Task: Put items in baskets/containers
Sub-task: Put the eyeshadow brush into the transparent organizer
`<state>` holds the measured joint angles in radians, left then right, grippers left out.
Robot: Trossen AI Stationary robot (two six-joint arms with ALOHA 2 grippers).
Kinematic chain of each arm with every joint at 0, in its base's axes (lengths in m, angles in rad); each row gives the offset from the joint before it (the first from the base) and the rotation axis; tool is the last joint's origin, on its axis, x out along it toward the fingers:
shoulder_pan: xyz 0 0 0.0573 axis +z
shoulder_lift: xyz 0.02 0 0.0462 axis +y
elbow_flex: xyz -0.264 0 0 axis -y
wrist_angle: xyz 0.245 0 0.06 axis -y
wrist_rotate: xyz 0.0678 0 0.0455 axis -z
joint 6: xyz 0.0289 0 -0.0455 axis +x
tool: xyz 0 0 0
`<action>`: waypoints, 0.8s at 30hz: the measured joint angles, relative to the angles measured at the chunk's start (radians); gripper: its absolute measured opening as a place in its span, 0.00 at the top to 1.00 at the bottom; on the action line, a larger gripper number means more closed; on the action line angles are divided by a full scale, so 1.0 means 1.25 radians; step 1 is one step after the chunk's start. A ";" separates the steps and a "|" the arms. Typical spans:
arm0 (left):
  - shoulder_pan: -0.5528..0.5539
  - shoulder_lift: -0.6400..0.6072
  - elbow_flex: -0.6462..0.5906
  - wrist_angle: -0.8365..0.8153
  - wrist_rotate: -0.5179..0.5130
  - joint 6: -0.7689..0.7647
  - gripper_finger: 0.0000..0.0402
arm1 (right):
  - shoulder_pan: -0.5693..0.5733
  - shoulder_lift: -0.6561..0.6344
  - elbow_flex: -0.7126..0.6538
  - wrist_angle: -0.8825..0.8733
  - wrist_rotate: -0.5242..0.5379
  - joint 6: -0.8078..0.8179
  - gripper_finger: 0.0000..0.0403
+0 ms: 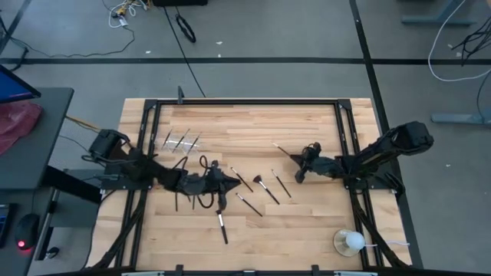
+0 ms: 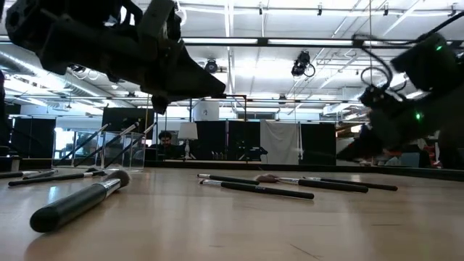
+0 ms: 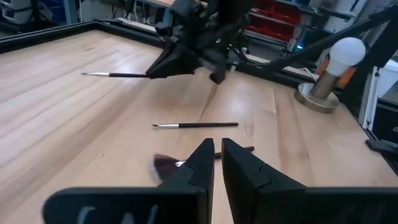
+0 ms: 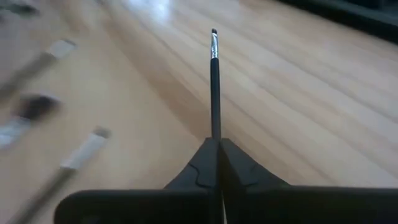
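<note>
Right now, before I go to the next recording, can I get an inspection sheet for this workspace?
Surface: wooden table inside a dark frame.
Job's things: makeup brushes scattered mid-table, e.g. one near the front; clear holder at the back left with a few brushes in it.
Clutter: white light bulb on a small lamp base, front right corner.
Hands: right hand shut on a thin brush, off the table; left hand nearly shut, nothing seen between its fingers, over the middle brushes.
Cables: loose cords on the floor behind the table.
Surroundings: open workshop; a person far behind the table.
</note>
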<state>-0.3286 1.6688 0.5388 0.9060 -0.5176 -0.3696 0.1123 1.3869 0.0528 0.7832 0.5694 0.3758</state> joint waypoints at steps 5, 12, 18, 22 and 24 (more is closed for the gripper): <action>0.030 0.043 0.015 0.047 0.034 0.035 0.77 | 0.091 -0.001 0.001 0.226 -0.040 -0.062 0.99; 0.070 0.163 0.164 0.079 0.095 0.148 0.49 | 0.189 -0.002 0.003 0.459 -0.158 -0.159 0.99; 0.077 0.239 0.296 0.182 0.099 0.316 0.39 | 0.251 -0.002 0.023 0.509 -0.206 -0.208 1.00; 0.070 0.259 0.346 0.254 0.149 0.396 0.40 | 0.276 -0.002 0.041 0.504 -0.207 -0.243 1.00; 0.070 0.260 0.365 0.254 0.208 0.418 0.42 | 0.284 -0.002 0.046 0.504 -0.207 -0.255 1.00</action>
<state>-0.2405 1.9934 0.9952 1.2237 -0.2578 0.1524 0.4668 1.3842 0.1103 1.4135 0.3102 0.0571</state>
